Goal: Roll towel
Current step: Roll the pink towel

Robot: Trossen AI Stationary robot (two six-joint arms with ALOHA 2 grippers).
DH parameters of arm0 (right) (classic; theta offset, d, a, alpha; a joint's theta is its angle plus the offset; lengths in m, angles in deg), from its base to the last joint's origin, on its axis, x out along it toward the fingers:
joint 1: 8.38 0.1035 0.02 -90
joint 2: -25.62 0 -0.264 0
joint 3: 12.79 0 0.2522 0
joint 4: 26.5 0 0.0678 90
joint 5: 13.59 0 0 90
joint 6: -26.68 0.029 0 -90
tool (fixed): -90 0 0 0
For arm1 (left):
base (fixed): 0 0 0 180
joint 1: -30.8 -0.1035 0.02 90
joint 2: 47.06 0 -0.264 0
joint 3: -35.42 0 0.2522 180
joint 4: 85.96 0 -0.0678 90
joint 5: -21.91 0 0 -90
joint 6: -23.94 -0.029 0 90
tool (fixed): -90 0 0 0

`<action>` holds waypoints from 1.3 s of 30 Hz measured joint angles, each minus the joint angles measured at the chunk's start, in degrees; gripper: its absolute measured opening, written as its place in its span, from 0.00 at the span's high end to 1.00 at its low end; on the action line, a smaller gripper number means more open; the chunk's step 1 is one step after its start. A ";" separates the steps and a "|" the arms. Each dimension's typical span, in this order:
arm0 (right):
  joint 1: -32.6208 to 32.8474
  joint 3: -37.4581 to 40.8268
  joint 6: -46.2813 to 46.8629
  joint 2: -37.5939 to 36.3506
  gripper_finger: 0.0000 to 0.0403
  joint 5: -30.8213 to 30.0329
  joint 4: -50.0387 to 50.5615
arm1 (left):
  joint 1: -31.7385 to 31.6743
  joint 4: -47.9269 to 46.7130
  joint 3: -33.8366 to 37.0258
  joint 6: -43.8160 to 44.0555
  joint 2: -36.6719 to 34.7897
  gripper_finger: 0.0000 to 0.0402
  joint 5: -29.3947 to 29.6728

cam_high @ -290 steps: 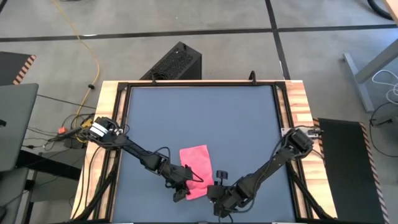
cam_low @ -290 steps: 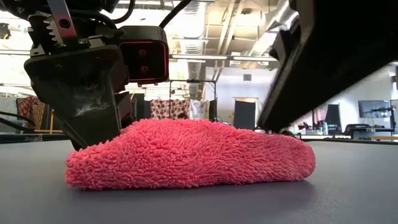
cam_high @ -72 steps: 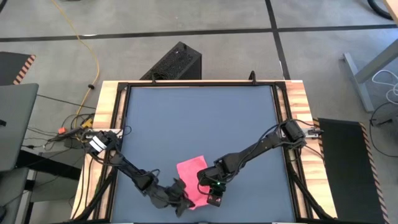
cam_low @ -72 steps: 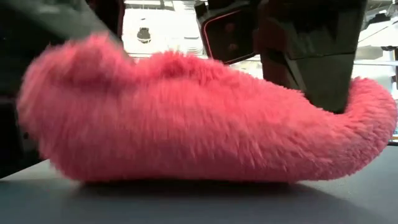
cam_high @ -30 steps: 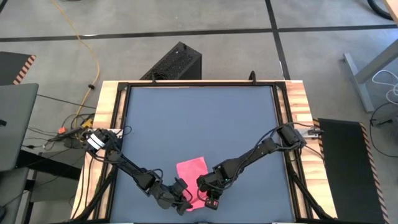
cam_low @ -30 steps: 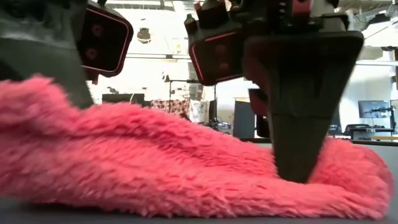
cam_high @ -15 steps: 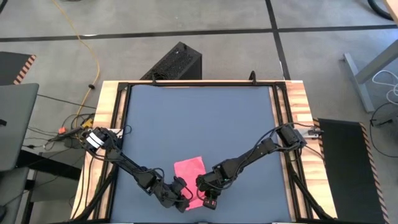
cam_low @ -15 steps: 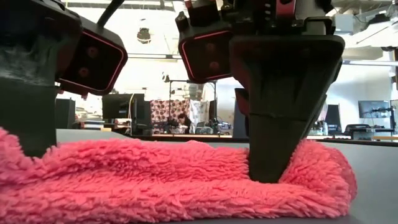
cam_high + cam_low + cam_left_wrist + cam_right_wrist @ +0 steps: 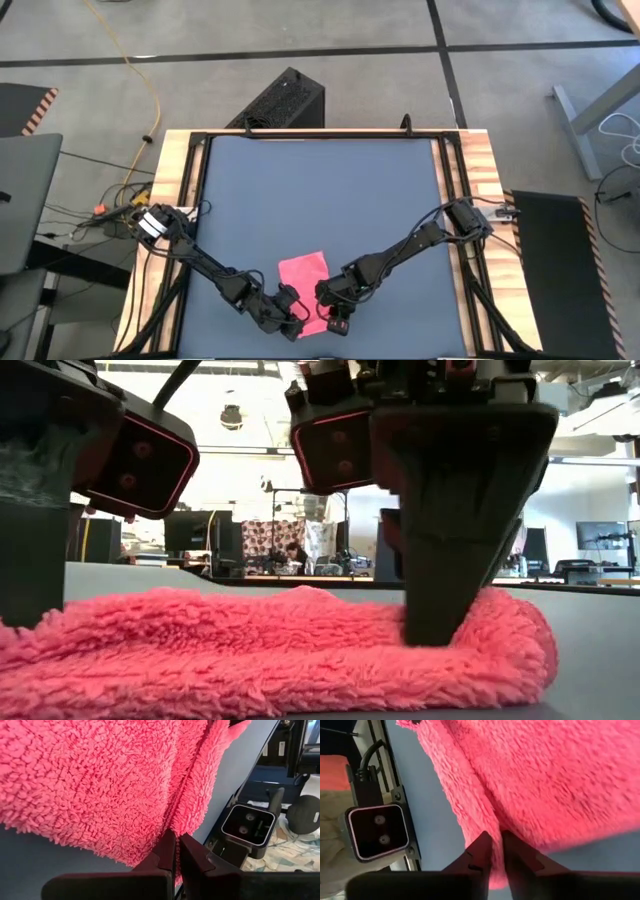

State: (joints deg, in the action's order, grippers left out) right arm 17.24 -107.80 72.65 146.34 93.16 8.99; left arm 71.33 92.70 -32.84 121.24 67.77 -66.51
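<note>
The pink towel [image 9: 303,273] lies bunched on the dark grey mat [image 9: 320,190] close to the table's near edge, low and long in the low view [image 9: 280,645]. At its near left end my left gripper [image 9: 293,323] is shut on it [image 9: 176,840]. At its near right end, a hand's width away, my right gripper [image 9: 336,322] has its fingers close together with pink pile between them [image 9: 494,840]. The towel's far part rests flat on the mat. My left gripper pinches the towel's near edge [image 9: 169,826] between its two fingers, where a crease in the pile runs down to them. The fingers slant down from the near left. The towel rests on the mat; how many layers are held I cannot tell. My right gripper holds the towel's near edge [image 9: 495,826] between its two fingers, which slant down from the near right. One finger [image 9: 445,595] dents the pile near the towel's right end. The towel rests on the mat there.
The low camera [image 9: 248,824] [image 9: 377,832] sits at the mat's near edge, right in front of both grippers. Bare mat stretches from the towel to the far edge. A black box [image 9: 280,100] stands on the floor beyond the table.
My left gripper has turned at the wrist and moved down and toward the near edge. The towel's left end, which stood raised a second ago, has sunk and now lies lower and flatter on the mat. My right gripper has kept its place on the right end.
</note>
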 joint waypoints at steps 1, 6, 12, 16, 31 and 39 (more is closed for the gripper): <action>0.00 0.02 0.09 -0.44 0.78 0.00 0.79 | -0.11 0.00 0.00 0.00 0.00 1.00 0.00; 0.12 0.37 -1.66 -3.84 0.71 -5.22 8.17 | -1.06 0.02 0.00 -1.94 -0.02 1.00 -1.88; 0.69 0.20 -4.18 -7.27 0.71 -11.33 7.31 | -2.07 -0.02 0.00 -2.51 -0.02 1.00 -3.13; 2.64 0.20 -7.88 -7.45 0.71 -14.00 4.22 | -2.74 -0.04 0.00 -2.47 -0.02 1.00 -3.52; 10.49 0.00 -16.52 -9.35 0.71 -36.31 -5.28 | -3.83 -0.26 0.00 -3.85 -0.04 1.00 -1.84; 17.21 0.01 -16.25 -2.67 0.71 -47.06 -8.78 | -3.99 -0.22 0.00 -6.55 -0.05 1.00 -0.88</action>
State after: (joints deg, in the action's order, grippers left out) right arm 34.45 -107.80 56.40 143.67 46.10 0.20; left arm 67.34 92.48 -32.84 114.69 67.71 -67.39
